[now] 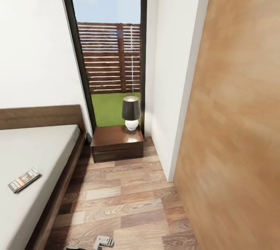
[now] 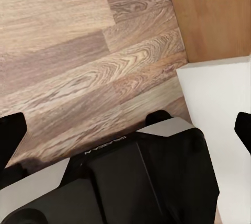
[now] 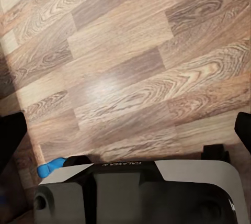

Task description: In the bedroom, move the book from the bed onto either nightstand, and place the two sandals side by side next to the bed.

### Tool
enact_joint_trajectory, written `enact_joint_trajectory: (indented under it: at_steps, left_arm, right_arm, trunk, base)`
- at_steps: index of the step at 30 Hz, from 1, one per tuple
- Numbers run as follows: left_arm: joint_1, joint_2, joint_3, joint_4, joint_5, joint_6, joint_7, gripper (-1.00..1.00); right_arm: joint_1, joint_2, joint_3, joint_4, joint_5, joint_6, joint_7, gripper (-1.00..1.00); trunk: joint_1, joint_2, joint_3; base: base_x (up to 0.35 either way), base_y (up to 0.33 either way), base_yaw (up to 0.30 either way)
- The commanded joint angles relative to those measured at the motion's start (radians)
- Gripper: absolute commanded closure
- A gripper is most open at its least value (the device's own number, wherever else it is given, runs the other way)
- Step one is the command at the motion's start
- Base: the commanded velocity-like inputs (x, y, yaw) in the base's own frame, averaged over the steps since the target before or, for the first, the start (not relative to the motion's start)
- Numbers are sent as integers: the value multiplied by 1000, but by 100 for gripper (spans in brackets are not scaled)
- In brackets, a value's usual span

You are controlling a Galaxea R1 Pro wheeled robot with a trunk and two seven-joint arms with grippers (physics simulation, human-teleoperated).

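The book [image 1: 24,179], thin with a dark cover, lies flat on the pale mattress of the bed [image 1: 42,145] near its right edge. The dark brown nightstand [image 1: 117,143] stands on the floor between the bed's headboard corner and the white wall. In the right wrist view a small bright blue piece of a sandal [image 3: 50,167] pokes out on the floor beside my own body; the rest of it is hidden. My left gripper [image 2: 126,130] and my right gripper [image 3: 126,132] are both open, fingers wide apart and pointing down at bare plank floor, holding nothing.
A lamp [image 1: 131,112] with a dark shade and white base stands on the nightstand's right rear corner. Behind it is a tall dark-framed window [image 1: 111,47]. A white wall corner [image 1: 171,86] and a tan wooden door [image 1: 237,117] close the right side. Wood floor [image 1: 124,203] runs between bed and wall.
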Motion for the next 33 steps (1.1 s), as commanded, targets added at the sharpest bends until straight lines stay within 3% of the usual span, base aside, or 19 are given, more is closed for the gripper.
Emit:
enact_joint_trajectory:
  at_steps: [1, 23, 33]
  left_arm:
    - [-1, 0, -6, -2, 8, 8, -4, -100]
    - [-1, 0, -5, -2, 8, 8, -4, -100]
    - [-1, 0, -6, -2, 8, 8, -4, -100]
  right_arm:
    - [-2, 0, 8, 4, -11, -1, 6, -100]
    - [-2, 0, 8, 4, -11, 1, 7, -100]
    - [-2, 0, 8, 4, -11, 1, 8, -100]
  trunk:
    - [1, -2, -2]
    - [1, -2, -2]
    - [1, -2, -2]
  base:
    - [313, 0, 0]
    - [319, 0, 1]
    - [320, 0, 171]
